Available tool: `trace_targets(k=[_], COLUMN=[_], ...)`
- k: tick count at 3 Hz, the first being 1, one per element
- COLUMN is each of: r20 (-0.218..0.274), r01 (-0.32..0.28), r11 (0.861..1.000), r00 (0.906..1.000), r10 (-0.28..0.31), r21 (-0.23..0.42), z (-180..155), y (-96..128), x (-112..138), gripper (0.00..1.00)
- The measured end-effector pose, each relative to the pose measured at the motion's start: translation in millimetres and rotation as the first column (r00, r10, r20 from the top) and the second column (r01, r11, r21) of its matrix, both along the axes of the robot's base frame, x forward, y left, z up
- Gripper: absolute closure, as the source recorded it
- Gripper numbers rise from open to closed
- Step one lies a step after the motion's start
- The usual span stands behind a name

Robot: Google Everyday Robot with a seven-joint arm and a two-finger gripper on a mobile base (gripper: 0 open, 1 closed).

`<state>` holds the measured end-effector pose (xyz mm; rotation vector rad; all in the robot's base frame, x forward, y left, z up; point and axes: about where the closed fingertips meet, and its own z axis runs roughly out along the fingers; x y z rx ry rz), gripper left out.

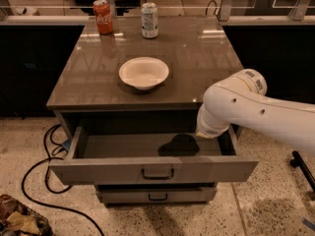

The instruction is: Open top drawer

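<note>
A white robot arm reaches in from the right, past the front right corner of a glossy grey-brown square worktop. Its lower end hangs over the right part of the top drawer, a wide grey drawer with a flat front and a small black rectangular pull handle. The drawer stands pulled well out from under the worktop's front edge, its plain grey inside showing. The gripper is hidden beneath the arm's end, so whether it is open or closed cannot be told. A dark patch lies on the drawer floor just left of the arm's end.

A white round bowl sits near the worktop's middle, slightly left. A red cola can stands upright near the far left corner, and a pale silver drink can stands beside it along the far edge. A narrower grey drawer sits shut below the top drawer. A black cable trails on the speckled floor at left.
</note>
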<state>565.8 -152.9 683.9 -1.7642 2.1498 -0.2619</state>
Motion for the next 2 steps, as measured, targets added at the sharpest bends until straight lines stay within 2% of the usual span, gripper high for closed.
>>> trace_targets(k=[1, 2], r20=[-0.096, -0.162], r01=[-0.065, -0.106], r11=[0.998, 0.994], r00=[0.9931, 0.9809], r10=[0.067, 0.107], r21=[0.016, 0.018], z=[-15.9, -24.4], y=[15.8, 30.6], x=[-1.3, -14.4], gripper=[1.0, 1.0])
